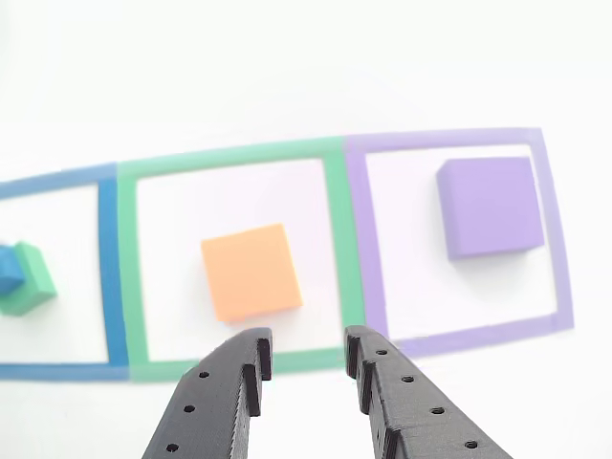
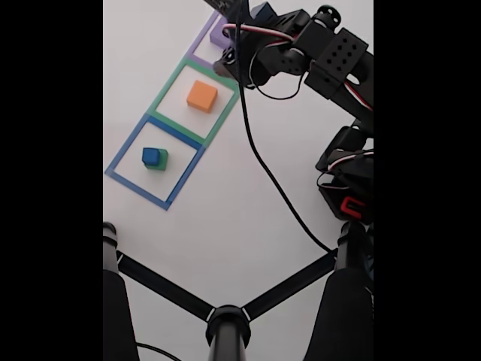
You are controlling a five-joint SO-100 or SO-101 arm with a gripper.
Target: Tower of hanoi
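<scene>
Below the spread pincer [image 1: 304, 356], the orange block [image 1: 251, 271] looks light and rigid; grip its flat opposite sides.

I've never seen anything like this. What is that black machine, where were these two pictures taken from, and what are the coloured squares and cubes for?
It is a small robot arm on a white table. One picture looks out from a camera near its open two-finger gripper, which holds nothing. The fixed view looks down on the whole scene. Three taped square outlines lie in a row: blue, green and purple. A matte purple block sits in the purple outline, an orange block in the green one. In the blue outline a small blue block sits on a green block. It is a stacking puzzle.
</scene>
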